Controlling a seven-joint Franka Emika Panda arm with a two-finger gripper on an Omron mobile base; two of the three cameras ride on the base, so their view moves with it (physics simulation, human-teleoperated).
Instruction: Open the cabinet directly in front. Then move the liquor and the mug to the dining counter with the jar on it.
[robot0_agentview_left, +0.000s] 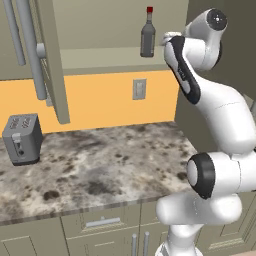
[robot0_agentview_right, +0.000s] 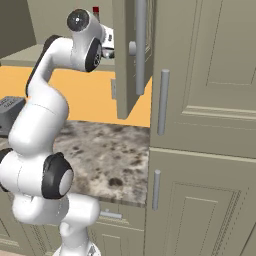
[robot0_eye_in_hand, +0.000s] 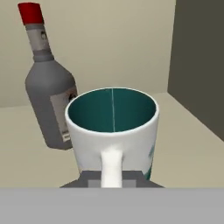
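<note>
Hand view: the mug (robot0_eye_in_hand: 113, 131) is very close to the camera, upright, white outside and teal inside, with its loop handle turned toward the lens. The gripper (robot0_eye_in_hand: 112, 178) is at the base of this handle; the two dark fingertips (robot0_eye_in_hand: 91, 178) are pressed together on the handle from both sides, so the fingers are clamped on the mug. The liquor (robot0_eye_in_hand: 49, 92) stands upright just beside the mug, to its left and a bit behind in this view; I cannot tell if they touch. Grey glass, label on the side, red cap. Both stand on the beige shelf (robot0_eye_in_hand: 188, 144) of the cabinet, w/ the dark side wall at the right.

Left base view: the cabinet (robot0_agentview_left: 120, 30) is open; its left door (robot0_agentview_left: 52, 60) is swung out toward the camera, silver bar handle on it. The liquor bottle is on the shelf about midway back, right part of the opening. The arm reaches up to the shelf just right of the bottle; the mug itself is hidden by the arm here. Below, the worktop (robot0_agentview_left: 95, 165) carries a toaster (robot0_agentview_left: 22, 139) near its back left corner.

Right base view: the right door (robot0_agentview_right: 131, 55) is open too, and the arm's wrist is at shelf level beside it. The red cap shows above the wrist.
</note>
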